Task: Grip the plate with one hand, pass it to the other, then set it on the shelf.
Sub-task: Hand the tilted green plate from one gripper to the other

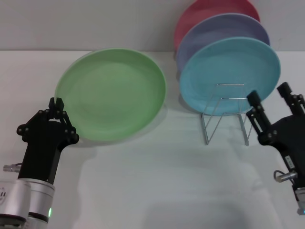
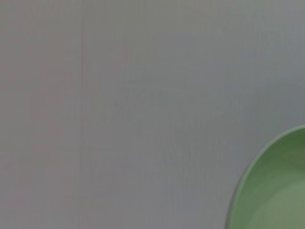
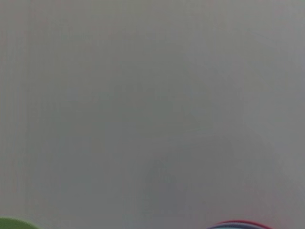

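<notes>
Head view, first-person legend: my left gripper (image 1: pixel 57 103) sits at the lower left of the frame with its fingers drawn close together, tips at the near-left rim of the plate (image 1: pixel 111 94); they already pinch that rim. That light green plate is held by its rim above the white worktop (image 1: pixel 157 181) in the upper left-centre of the frame, so it extends up and to the right from my left fingers. My right gripper (image 1: pixel 269 94) waits at the right edge of the frame, fingers spread apart, holding nothing, well apart from the green plate and just in front of the shelf (image 1: pixel 224 114). That wire shelf stands in the right-centre and already carries a turquoise plate (image 1: pixel 228 71), a lavender plate (image 1: pixel 224 26) and a red plate (image 1: pixel 200 12), upright one behind another. A round plate has no long axis; what matters is the rim arc facing me, and my left arm is plainly the nearer one. In my judgement the coming move is a right-hand rim grasp. The left wrist view shows the green rim at its lower right corner.
</notes>
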Action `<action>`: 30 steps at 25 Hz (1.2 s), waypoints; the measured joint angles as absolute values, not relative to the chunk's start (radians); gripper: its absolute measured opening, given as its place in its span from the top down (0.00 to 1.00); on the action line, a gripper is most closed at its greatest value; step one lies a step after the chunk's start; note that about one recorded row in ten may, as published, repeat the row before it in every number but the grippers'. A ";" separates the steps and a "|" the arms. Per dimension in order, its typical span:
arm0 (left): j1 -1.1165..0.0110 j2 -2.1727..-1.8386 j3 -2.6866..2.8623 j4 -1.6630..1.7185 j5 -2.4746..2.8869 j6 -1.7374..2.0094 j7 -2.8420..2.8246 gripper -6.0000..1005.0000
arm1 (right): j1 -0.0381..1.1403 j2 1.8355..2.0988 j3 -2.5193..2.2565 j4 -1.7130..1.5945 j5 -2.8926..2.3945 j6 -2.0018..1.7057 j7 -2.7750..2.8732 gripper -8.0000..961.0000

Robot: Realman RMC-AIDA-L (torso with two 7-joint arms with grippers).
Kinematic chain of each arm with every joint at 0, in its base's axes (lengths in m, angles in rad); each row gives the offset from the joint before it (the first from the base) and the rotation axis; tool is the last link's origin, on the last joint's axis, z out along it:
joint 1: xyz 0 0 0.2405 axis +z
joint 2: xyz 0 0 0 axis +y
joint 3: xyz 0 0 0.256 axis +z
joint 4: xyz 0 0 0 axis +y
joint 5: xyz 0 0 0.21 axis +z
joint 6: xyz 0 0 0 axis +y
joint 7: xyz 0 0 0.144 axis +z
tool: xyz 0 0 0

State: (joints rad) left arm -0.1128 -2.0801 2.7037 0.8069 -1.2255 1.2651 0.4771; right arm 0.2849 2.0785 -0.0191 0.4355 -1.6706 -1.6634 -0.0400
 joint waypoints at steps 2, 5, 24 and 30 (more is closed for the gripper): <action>-0.118 -2.080 2.720 0.808 -1.238 1.278 0.489 0.96 | 0.295 2.078 -0.035 0.439 -1.672 -1.653 -0.040 0.29; -0.125 -2.080 2.734 0.814 -1.248 1.284 0.497 0.96 | 0.313 2.080 -0.064 0.444 -1.672 -1.632 -0.045 0.29; -0.125 -2.080 2.776 0.838 -1.272 1.314 0.636 0.96 | 0.416 2.087 -0.081 0.489 -1.746 -1.441 -0.045 0.29; -0.118 -2.080 2.779 0.839 -1.273 1.326 0.631 0.96 | 0.435 2.089 -0.061 0.490 -1.743 -1.409 -0.044 0.29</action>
